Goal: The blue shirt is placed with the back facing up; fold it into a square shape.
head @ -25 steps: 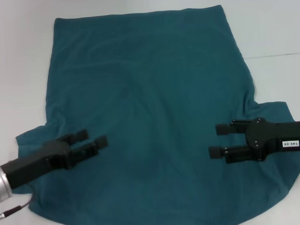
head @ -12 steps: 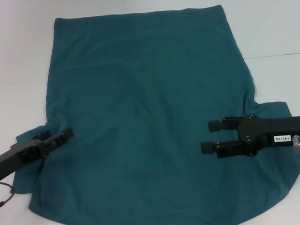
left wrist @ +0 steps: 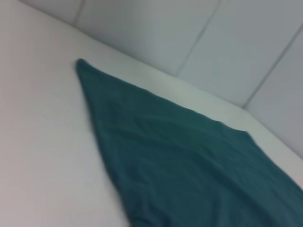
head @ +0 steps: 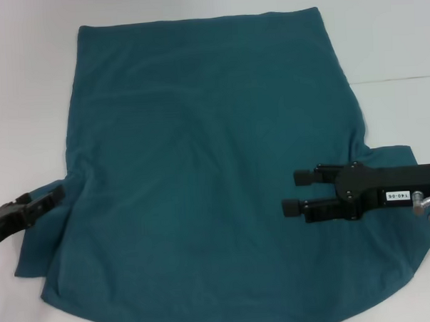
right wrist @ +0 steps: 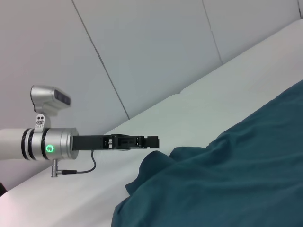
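Observation:
The blue shirt [head: 207, 154] lies spread flat on the white table, plain teal, hem at the far side and sleeves toward me. My left gripper [head: 42, 197] sits at the left edge, over the tip of the left sleeve [head: 40, 240]; it is open and holds nothing. From the right wrist view, the left gripper [right wrist: 151, 142] hovers just above the shirt [right wrist: 227, 189]. My right gripper [head: 290, 192] hangs open over the shirt's right side, near the right sleeve [head: 397, 253], its fingers pointing left. The left wrist view shows part of the shirt [left wrist: 189, 161], the white table and the wall panels.
The white table [head: 26, 84] surrounds the shirt, with bare strips on the left, far and right sides. A seam line [head: 400, 78] crosses the table at the right. Pale wall panels [right wrist: 142, 56] stand behind the table.
My left arm has pulled back to the left, off the shirt's body to the sleeve's edge. My right gripper has crept slightly left over the shirt, still open.

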Controlling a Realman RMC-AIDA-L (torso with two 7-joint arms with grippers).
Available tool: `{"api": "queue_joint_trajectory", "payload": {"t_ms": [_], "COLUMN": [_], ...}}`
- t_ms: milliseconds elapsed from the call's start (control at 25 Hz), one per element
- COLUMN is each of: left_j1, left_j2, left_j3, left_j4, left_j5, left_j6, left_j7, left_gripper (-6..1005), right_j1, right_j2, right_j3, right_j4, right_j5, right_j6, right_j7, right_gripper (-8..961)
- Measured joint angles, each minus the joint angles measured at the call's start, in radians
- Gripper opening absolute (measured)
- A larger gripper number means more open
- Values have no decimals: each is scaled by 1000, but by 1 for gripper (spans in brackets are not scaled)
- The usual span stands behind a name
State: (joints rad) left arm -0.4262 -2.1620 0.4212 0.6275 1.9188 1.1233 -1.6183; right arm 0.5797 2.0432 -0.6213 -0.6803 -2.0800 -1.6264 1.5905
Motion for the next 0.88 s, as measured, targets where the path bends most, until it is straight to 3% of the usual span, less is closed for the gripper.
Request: {"api": "queue_joint_trajectory", "payload": {"t_ms": [480,880], "left_j1": [44,45], "left_j2": [-2,-4], "left_j3": [-39,-38], "left_j4": [9,-39], "left_j5": [2,9], "left_j6": [-8,-24], "left_j7": [0,9], "left_gripper": [860,824], "right_j1": [3,1], "right_j2": [0,0], "right_j3": [0,-6], "right_j4": [-5,0], "right_j5": [0,0], "right_j6": [1,2], "right_j7": [6,8], "right_gripper": [916,912]}}
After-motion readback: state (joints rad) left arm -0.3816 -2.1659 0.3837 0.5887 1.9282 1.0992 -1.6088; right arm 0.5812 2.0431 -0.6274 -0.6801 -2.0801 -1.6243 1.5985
